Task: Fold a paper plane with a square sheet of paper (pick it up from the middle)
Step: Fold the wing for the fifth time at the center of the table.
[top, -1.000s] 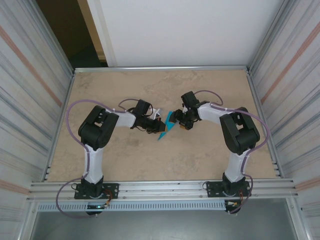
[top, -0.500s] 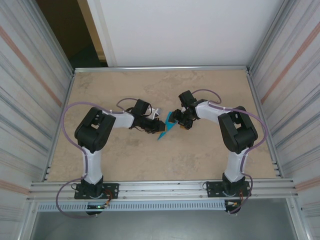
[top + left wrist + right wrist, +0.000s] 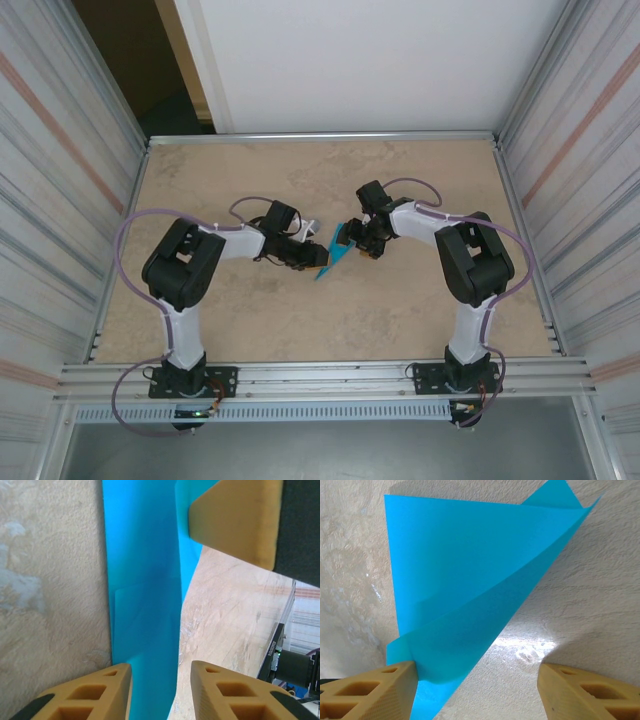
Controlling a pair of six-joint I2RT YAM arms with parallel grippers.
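Note:
The teal-blue paper plane [image 3: 331,257] lies mid-table as a narrow folded dart, its point toward the near side. My left gripper [image 3: 308,251] is at its left edge. In the left wrist view the folded strip [image 3: 142,580] runs up between the open fingers [image 3: 95,695] of the left gripper [image 3: 160,672], touching the left one. My right gripper [image 3: 357,240] is at the wide far end, open. In the right wrist view the paper [image 3: 465,570] shows a raised upper layer, and its lower corner rests against the left finger [image 3: 370,690] of the right gripper [image 3: 477,675].
The tan table [image 3: 250,310] is walled by corrugated metal panels [image 3: 60,200] on both sides and a white wall behind. A metal rail [image 3: 320,378] runs along the near edge. One pad of the right gripper [image 3: 235,520] sits over the paper's far end in the left wrist view.
The left arm's elbow has swung further left and its gripper has opened a little at the paper's left edge. The paper and the right gripper have barely moved.

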